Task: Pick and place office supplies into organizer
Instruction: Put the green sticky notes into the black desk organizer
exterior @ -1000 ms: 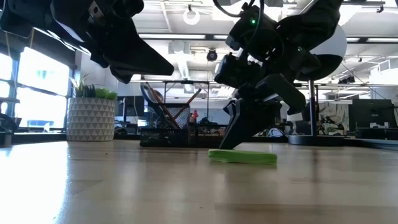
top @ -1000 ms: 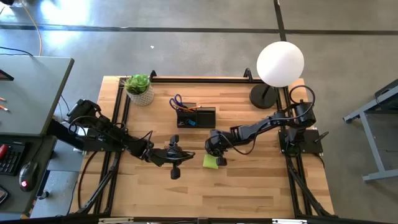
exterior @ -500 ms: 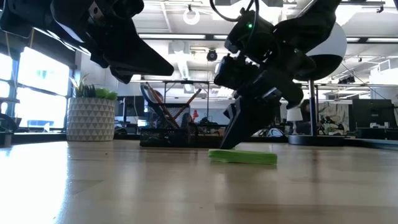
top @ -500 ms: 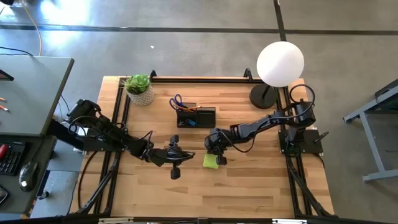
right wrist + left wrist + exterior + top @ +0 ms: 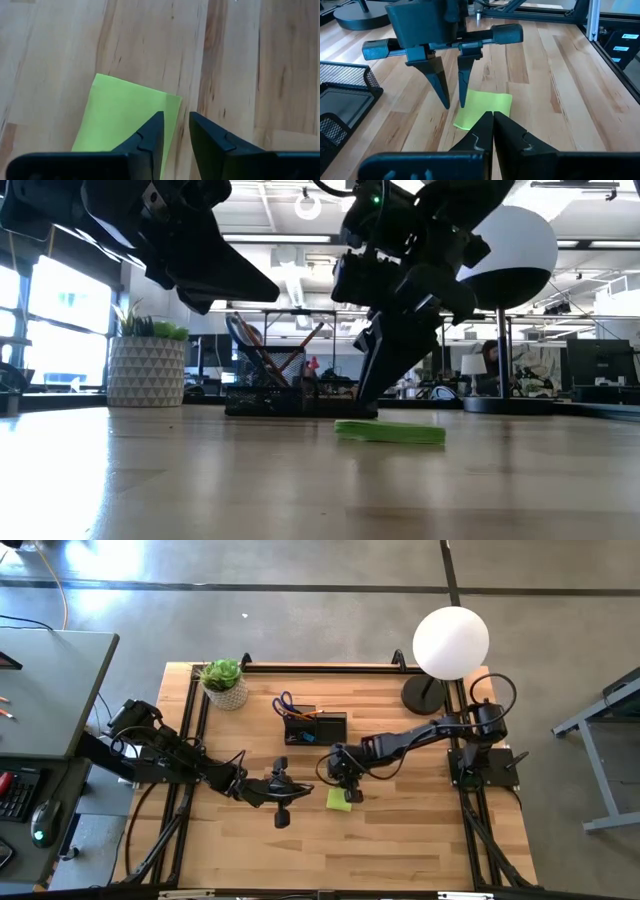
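Left gripper (image 5: pixel 283 790): parked over the table's front-centre, fingers pressed together on nothing, to the left of the work.

Organizer (image 5: pixel 316 727): black mesh, toward the back of the table, already holding blue-handled scissors (image 5: pixel 284 702) and thin pencils. It is apart from the pad, up-table of it.

Sticky note pad (image 5: pixel 339 800): yellow-green, square, lying flat on the bare wood just in front of the right gripper (image 5: pixel 346 786). In the low view it reads as a thin slab, edges clean, nothing resting on it.

Handling, as a judgement: light and of little thickness, so there is almost no side wall to pinch. The sheets are soft and will likely fan or curl if caught by a corner alone (the top leaf may peel). The better hold looks to be across two opposite edges, low against the wood, or one finger worked under an edge.

Right gripper: poised over the pad's back edge, tips just above the table, jaws narrowly parted. It carries nothing; the pad lies free.
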Available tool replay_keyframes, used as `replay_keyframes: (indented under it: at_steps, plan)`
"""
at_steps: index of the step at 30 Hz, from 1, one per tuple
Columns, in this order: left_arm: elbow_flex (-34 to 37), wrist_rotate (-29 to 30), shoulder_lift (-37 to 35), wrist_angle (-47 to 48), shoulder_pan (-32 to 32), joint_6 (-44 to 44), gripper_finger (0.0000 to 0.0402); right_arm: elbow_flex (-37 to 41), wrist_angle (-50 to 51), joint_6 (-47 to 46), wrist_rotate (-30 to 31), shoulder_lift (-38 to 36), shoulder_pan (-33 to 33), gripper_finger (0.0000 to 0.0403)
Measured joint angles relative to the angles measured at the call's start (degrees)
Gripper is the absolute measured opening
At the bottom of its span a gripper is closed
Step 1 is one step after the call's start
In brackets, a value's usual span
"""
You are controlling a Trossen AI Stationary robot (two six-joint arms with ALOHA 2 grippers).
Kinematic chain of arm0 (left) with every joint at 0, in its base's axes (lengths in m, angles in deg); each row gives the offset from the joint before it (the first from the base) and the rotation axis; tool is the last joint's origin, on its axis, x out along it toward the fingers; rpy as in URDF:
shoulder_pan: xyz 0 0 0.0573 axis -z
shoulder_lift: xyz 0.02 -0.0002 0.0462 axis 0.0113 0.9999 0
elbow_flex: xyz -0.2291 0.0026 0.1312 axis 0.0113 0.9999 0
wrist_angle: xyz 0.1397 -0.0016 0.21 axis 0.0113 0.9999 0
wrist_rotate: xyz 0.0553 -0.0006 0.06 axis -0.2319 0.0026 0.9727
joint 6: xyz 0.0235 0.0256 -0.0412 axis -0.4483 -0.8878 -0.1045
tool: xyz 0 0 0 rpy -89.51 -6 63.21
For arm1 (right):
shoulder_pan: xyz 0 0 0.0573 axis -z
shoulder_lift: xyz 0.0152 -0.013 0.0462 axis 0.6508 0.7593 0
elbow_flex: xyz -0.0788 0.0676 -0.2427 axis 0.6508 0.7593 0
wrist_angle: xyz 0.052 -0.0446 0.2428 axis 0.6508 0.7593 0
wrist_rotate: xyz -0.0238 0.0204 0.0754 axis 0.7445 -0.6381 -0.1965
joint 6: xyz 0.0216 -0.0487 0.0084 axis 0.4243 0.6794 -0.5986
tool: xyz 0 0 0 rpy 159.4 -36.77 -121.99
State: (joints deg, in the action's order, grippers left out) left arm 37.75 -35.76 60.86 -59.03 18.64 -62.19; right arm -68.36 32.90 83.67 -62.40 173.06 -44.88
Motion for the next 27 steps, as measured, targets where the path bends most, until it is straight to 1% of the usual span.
replay_keyframes:
  at_steps: [10,16,27]
  plan:
    - [0.0,-1.1,0.0,0.0,0.0,0.0,0.0003,1.4,-2.5,-1.2,-0.8,0.0,-0.1,0.0087]
    - [0.0,-1.1,0.0,0.0,0.0,0.0,0.0003,1.3,-2.8,-2.7,-3.6,0.0,0.1,0.0088]
    - [0.0,-1.1,0.0,-0.1,-0.2,0.0,0.0003,1.1,-3.0,-2.6,-2.2,1.3,0.2,0.0088]
